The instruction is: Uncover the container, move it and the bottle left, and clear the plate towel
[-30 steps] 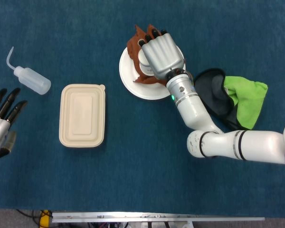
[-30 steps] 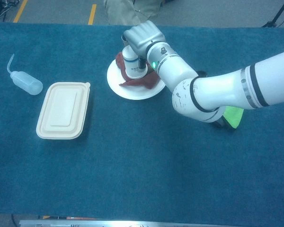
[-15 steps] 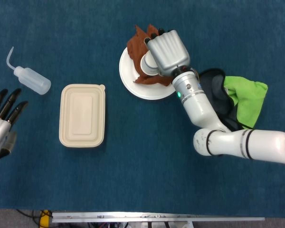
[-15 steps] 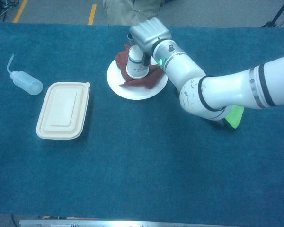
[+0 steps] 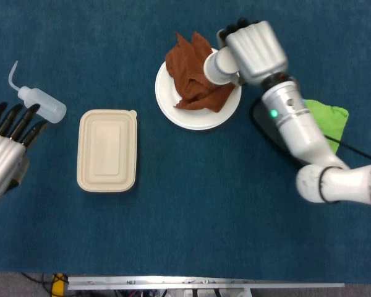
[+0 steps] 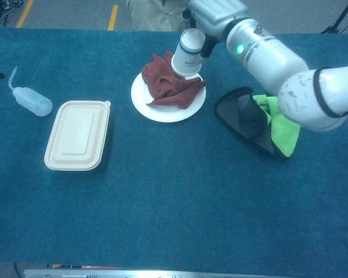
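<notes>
Right hand: the right hand (image 5: 255, 46) grips a white cup (image 6: 188, 54) from the side and holds it up in the air, above the far right edge of the plate. The cup is tipped.
Left hand: the left hand (image 5: 6, 151) is at the left edge of the head view, holding nothing, with its dark fingers (image 5: 17, 120) spread apart and pointing toward the bottle.
Towel: the red-brown towel (image 5: 195, 71) lies in a crumpled heap on the plate, and 2 corners hang over the far rim.
Plate: the round white plate (image 5: 179, 114) sits on the blue table (image 5: 191, 210), far side, near the middle.
Container: the cream box (image 5: 107, 150) is a rectangle with round corners. Its lid is on. It lies flat, left of the plate and well apart from it.
Bottle: the clear squeeze bottle (image 5: 40, 102) has a thin bent spout. It lies on its side, near the box, at its far left.
Cloths: a black cloth (image 6: 243, 119) and a bright green cloth (image 6: 281, 130) lie bunched together to the right of the plate.
</notes>
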